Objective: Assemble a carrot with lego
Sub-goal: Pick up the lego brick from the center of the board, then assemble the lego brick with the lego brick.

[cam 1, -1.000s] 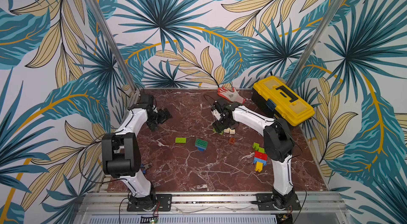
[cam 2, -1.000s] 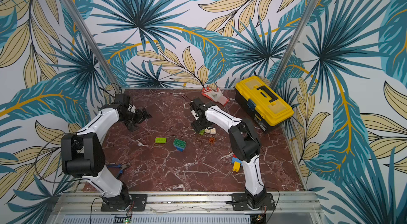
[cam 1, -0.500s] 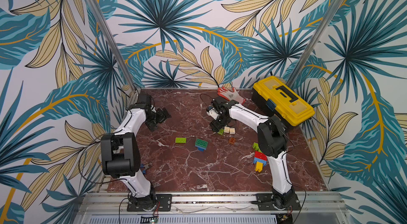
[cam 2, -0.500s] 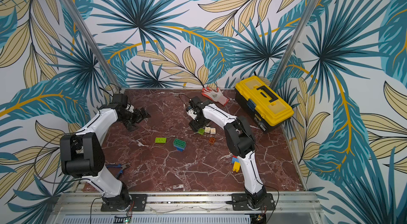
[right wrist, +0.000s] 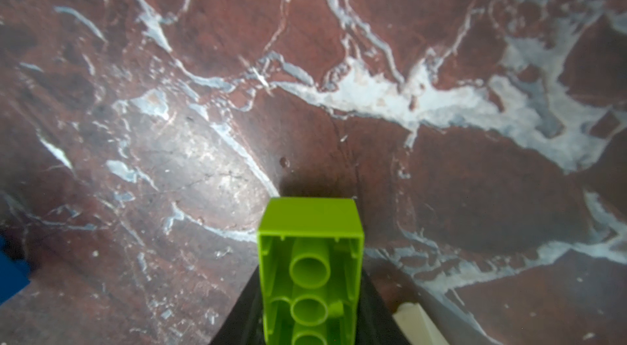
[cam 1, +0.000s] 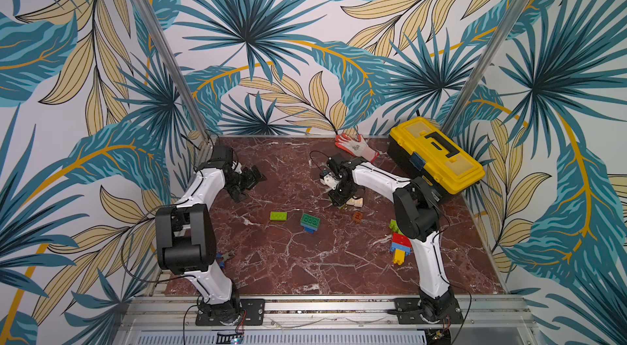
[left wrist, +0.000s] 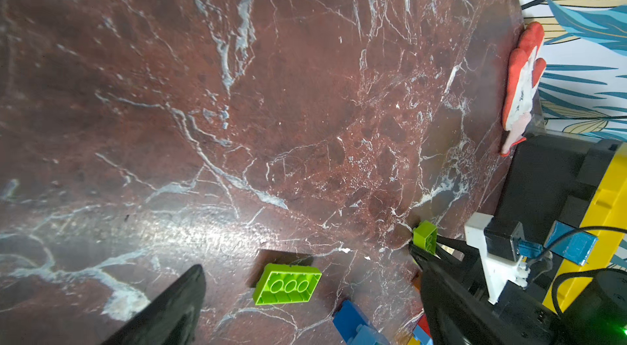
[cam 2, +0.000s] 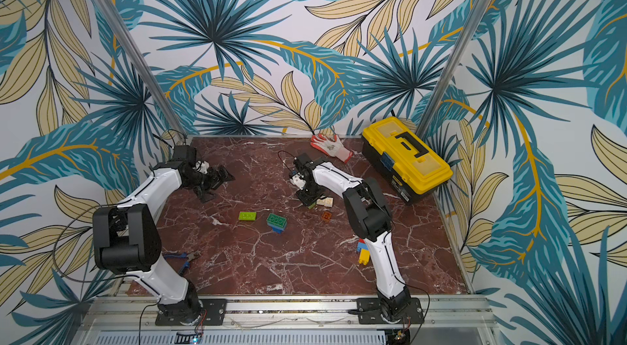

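White arm links (cam 1: 207, 187), black joint housings (cam 1: 185, 241), black bolted base plates (cam 1: 252, 309)

No text, brand or number can be read anywhere. The yellow toolbox (cam 1: 437, 156) in the far right corner of the surface carries a small yellow label (cam 1: 416, 162) on its dark front wall, too small to make out. The glove (left wrist: 520, 95) at the far edge bears a faint dark print on its white back, blurred beyond reading.
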